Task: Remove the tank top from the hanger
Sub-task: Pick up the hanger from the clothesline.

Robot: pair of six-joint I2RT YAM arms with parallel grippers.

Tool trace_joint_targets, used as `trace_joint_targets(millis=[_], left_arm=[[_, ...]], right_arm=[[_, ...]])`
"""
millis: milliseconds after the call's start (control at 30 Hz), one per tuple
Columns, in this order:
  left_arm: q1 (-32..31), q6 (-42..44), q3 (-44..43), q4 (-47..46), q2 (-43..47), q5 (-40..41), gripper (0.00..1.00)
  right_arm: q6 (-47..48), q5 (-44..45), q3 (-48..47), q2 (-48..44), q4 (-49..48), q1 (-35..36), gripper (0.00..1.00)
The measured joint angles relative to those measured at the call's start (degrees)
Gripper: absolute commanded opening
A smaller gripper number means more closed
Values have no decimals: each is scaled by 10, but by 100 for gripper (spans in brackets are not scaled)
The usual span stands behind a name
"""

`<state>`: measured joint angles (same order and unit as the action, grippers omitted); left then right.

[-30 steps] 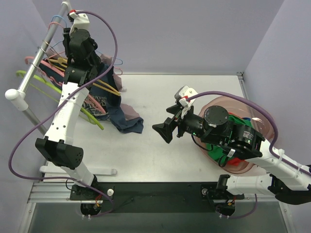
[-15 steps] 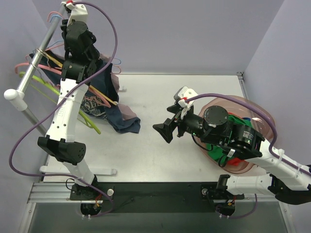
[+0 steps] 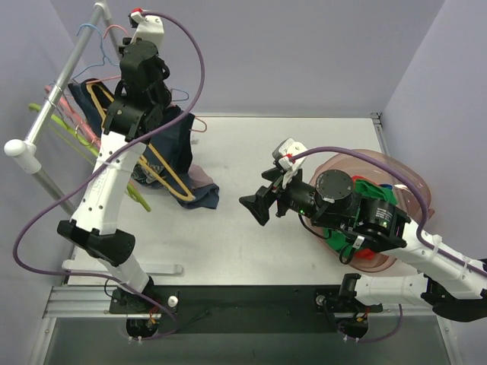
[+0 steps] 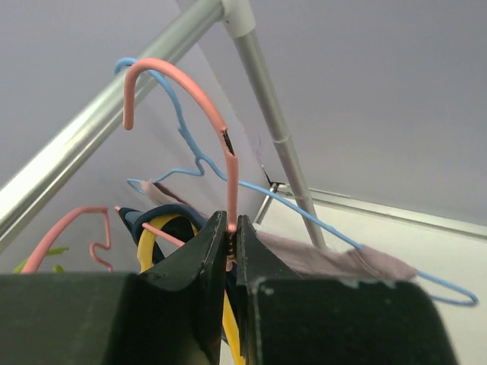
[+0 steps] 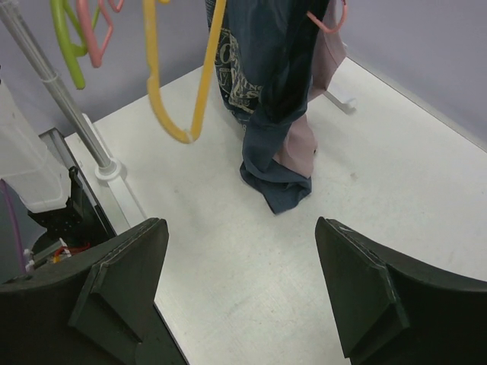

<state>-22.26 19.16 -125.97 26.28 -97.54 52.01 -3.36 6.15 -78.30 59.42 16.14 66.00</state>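
While left hand (image 4: 230, 230) pinches hanger (image 4: 185, 77) (pink), tank top (image 5: 262, 72) seemingly drapes it.

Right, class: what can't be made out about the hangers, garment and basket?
Top view: the left arm covers the shoulders of the dark navy tank top.
Left wrist view: the left claw hides the lower part of the pink wire hanger.
Top view: the right arm covers most contents of the pink translucent basket.

White table (image 3: 304, 144), hem of navy tank top (image 3: 199, 198) on it, pink basin (image 3: 417, 194) at right
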Motion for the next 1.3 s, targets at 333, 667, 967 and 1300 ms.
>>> trace_joint_targets(millis=[333, 667, 967, 1300], left_arm=[[-65, -10, 35, 46, 80, -10, 0], [-92, -3, 57, 53, 99, -11, 0], [-103, 12, 89, 57, 120, -16, 0], [-104, 26, 133, 55, 144, -18, 0]], right_arm=[[-74, 27, 35, -1, -27, 0, 79], [-102, 37, 41, 5, -60, -7, 74], [-151, 39, 40, 113, -197, -49, 64], [-204, 36, 46, 205, -301, -44, 71]])
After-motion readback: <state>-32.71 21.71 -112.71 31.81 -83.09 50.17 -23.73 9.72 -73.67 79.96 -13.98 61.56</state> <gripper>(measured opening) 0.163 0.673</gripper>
